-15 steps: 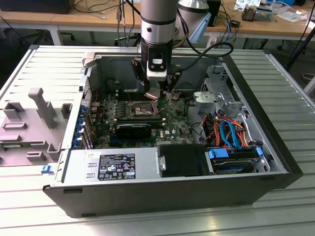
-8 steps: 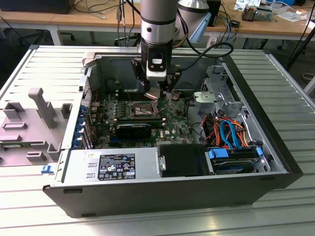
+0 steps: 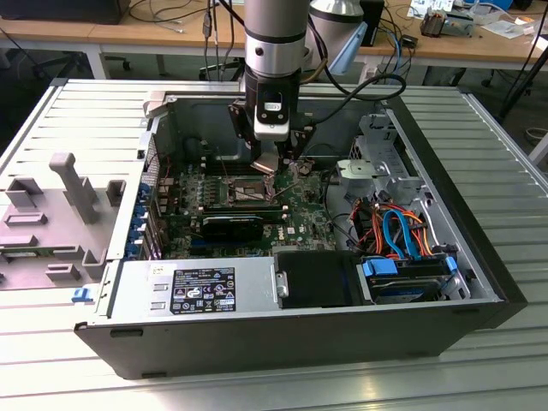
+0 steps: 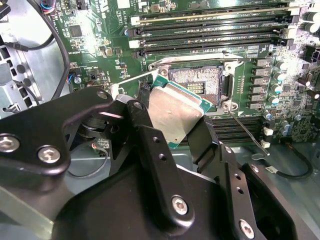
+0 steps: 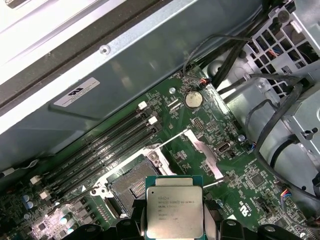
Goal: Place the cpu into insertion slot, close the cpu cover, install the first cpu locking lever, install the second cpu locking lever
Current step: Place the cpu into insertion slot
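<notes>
You have the open computer case (image 3: 257,342) on a ribbed metal table (image 3: 492,145), desks (image 3: 103,32) behind — pincer (image 4: 176,114) clamped on the cpu (image 5: 174,212), seemingly just above the socket (image 4: 196,86) — its gripped edges hidden.

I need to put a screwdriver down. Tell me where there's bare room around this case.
Bare table slats lie at the exterior view's right of the case and along its camera-side wall. The exterior view's left is taken by a grey plastic fixture. Inside, cables and the gripper holding the cpu crowd the space.
</notes>
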### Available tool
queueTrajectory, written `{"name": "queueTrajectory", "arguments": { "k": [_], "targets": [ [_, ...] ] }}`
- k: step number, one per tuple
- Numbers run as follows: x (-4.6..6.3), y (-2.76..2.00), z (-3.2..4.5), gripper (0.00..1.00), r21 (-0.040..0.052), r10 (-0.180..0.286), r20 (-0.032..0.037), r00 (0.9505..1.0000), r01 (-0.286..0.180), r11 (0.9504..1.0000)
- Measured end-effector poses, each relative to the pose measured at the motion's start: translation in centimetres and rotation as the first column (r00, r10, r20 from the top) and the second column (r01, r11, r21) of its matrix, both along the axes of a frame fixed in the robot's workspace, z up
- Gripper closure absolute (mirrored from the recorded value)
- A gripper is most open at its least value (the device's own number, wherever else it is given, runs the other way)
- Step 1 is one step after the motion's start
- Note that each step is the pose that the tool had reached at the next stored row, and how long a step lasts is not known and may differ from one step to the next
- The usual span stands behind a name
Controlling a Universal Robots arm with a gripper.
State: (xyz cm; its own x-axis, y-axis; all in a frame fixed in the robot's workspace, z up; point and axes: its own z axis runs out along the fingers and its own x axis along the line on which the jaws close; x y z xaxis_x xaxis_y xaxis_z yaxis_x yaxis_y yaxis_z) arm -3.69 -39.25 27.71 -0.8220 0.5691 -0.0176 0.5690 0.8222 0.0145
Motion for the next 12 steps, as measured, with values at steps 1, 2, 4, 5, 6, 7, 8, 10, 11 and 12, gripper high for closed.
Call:
{"name": "queueTrajectory", "arguments": {
  "k": [1, 2, 4, 5, 6, 7, 8, 10, 11, 12],
  "targets": [
    [0.0, 0.0, 0.0, 0.46, -0.0002, -0.001, 0.0, 1.0, 0.001, 1.0],
    [0.0, 0.0, 0.0, 0.46, -0.0004, -0.002, 0.0001, 1.0, 0.002, 1.0],
    [0.0, 0.0, 0.0, 0.46, -0.0009, -0.004, 0.0, 1.0, 0.004, 1.0],
    [0.0, 0.0, 0.0, 0.46, -0.0013, -0.006, 0.0, 1.0, 0.006, 1.0],
    [0.0, 0.0, 0.0, 0.46, -0.0016, -0.007, 0.0, 1.0, 0.007, 1.0],
    [0.0, 0.0, 0.0, 0.46, -0.002, -0.008, 0.0001, 1.0, 0.008, 1.0],
    [0.0, 0.0, 0.0, 0.46, -0.0023, -0.009, 0.0, 1.0, 0.009, 1.0],
    [0.0, 0.0, 0.0, 0.46, -0.0031, -0.011, 0.0001, 0.9999, 0.011, 0.9999],
    [0.0, 0.0, 0.0, 0.46, -0.0035, -0.012, 0.0001, 0.9999, 0.012, 0.9999],
    [0.0, 0.0, 0.0, 0.46, -0.004, -0.014, 0.0, 0.9999, 0.014, 0.9999]
  ]
}}
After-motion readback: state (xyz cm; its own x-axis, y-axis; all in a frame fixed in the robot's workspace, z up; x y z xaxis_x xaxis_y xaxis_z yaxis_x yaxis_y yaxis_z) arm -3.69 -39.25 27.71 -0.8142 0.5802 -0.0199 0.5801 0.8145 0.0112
